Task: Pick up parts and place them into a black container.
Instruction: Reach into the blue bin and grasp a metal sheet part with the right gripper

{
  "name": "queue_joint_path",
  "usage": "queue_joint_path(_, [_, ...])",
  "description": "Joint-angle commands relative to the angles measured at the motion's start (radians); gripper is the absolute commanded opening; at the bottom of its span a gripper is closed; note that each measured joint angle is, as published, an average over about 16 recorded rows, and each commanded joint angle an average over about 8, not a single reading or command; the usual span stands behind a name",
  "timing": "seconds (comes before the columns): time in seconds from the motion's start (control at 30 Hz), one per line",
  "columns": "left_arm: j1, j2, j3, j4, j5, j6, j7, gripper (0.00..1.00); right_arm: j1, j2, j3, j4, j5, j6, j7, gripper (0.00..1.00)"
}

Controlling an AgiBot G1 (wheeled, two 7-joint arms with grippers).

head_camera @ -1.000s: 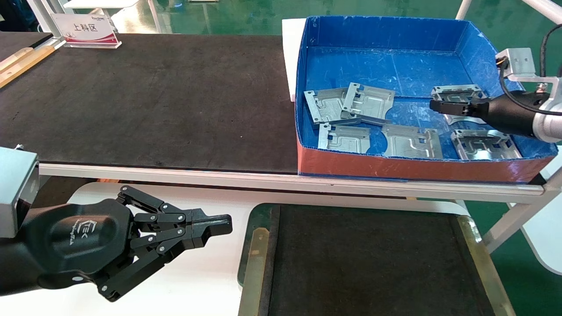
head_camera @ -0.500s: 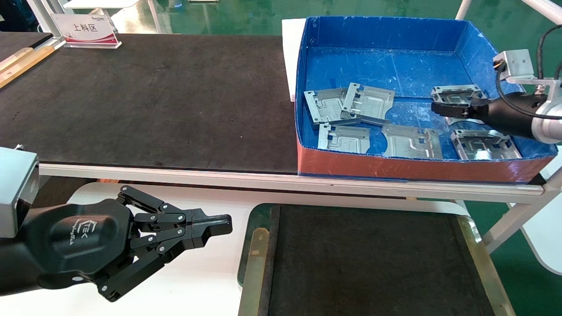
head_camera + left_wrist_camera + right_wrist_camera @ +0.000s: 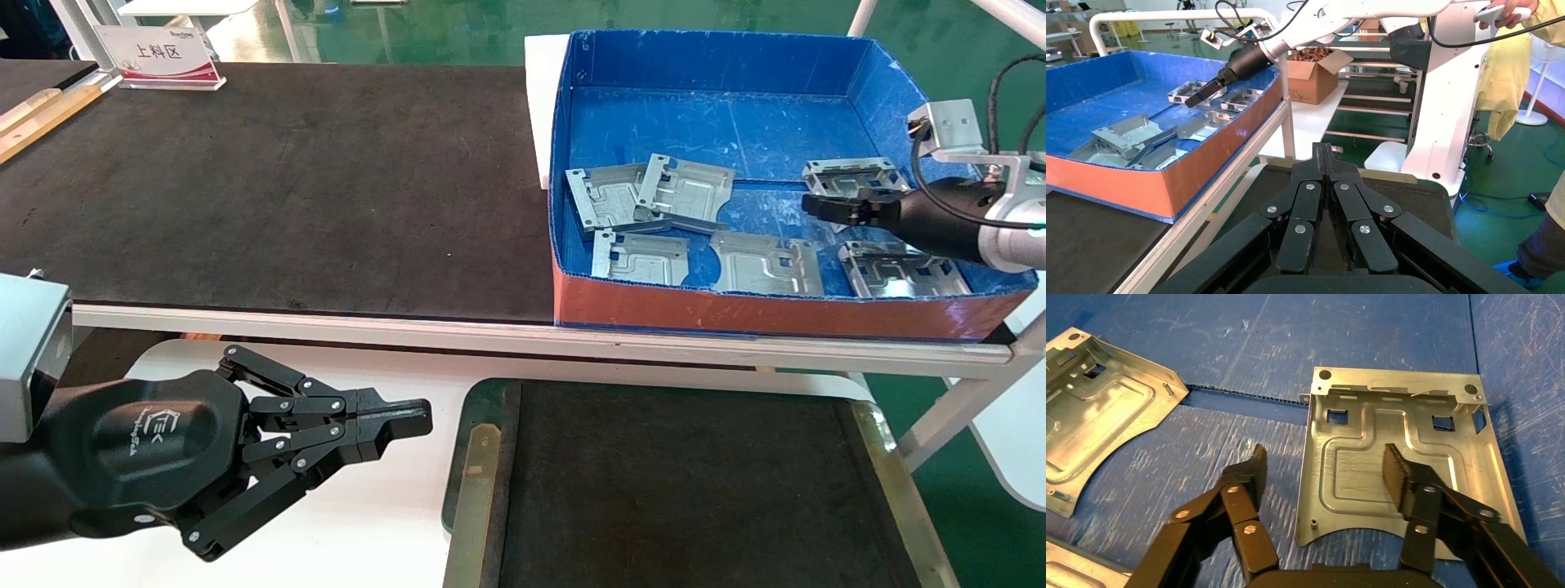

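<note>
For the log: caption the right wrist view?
Open right gripper straddling one edge of a part on the blue box floor.

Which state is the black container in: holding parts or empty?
Empty: the black container shows only bare floor; the parts lie in the blue box.

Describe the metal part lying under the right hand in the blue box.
The part is a flat, roughly square plate of silvery stamped sheet metal with an embossed winding channel, two small square cut-outs, corner holes and bent tabs along one edge. It lies flat on the blue box floor, apart from the other plates. The open right hand straddles one side edge; contact is unclear.
</note>
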Motion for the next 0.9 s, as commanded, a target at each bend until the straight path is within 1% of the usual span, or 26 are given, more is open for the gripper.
queue_joint_path(0.03, [0.0,0.0,0.0,0.0,0.0,0.0,0.0,0.0,-0.002,0.0,0.001,0.001,0.001,0.002,0.0,0.0])
queue_joint_path(0.9, [0.0,0.0,0.0,0.0,0.0,0.0,0.0,0.0,-0.011,0.005,0.002,0.002,0.003,-0.018,-0.005,0.0])
